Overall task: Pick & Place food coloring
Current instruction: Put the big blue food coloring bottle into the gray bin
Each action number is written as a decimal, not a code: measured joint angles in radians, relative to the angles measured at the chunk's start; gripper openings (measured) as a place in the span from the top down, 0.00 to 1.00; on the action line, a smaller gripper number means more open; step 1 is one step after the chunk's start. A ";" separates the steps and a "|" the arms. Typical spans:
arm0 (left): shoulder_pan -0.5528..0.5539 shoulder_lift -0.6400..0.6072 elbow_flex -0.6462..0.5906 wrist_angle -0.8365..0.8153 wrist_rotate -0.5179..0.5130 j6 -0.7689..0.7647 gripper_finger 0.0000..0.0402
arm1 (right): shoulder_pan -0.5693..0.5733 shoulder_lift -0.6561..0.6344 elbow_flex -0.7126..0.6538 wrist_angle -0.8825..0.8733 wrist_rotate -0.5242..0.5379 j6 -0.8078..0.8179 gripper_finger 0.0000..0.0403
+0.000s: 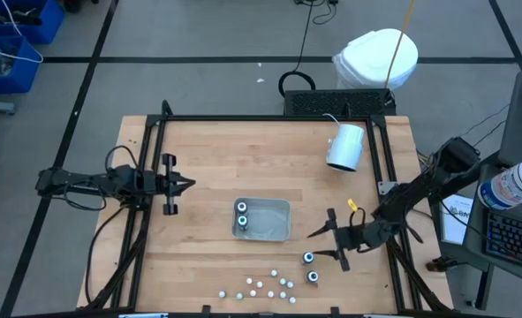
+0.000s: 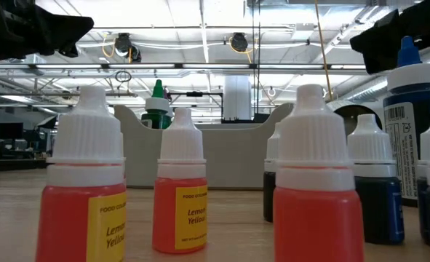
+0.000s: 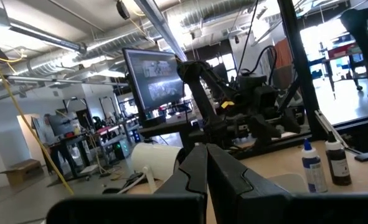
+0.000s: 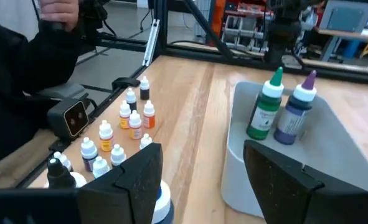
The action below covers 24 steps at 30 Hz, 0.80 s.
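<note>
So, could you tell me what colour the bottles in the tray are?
Green and purple, clearest in the right wrist view.

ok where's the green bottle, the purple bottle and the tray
green bottle [image 4: 266,109]: right wrist view, on its body
purple bottle [image 4: 294,118]: right wrist view, on its body
tray [image 4: 236,158]: right wrist view, on its near wall

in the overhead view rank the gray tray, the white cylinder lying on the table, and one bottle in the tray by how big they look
1. Gray tray, largest.
2. White cylinder, clearly smaller.
3. Bottle in the tray, by far the smallest.
</note>
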 joint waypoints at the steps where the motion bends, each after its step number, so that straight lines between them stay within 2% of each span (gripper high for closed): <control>1: 0.000 0.000 0.000 0.000 0.000 0.000 0.98 | 0.000 0.009 0.000 0.007 -0.002 0.015 0.46; 8: 0.000 0.000 0.000 -0.014 0.000 -0.002 0.98 | 0.000 0.095 0.000 0.069 -0.087 0.071 0.46; 14: 0.000 0.000 0.000 -0.023 0.000 -0.007 0.98 | -0.014 0.104 0.000 0.078 -0.155 0.068 0.46; 24: 0.000 0.000 0.000 -0.026 -0.001 -0.022 0.98 | -0.014 0.106 0.000 0.065 -0.158 0.075 0.47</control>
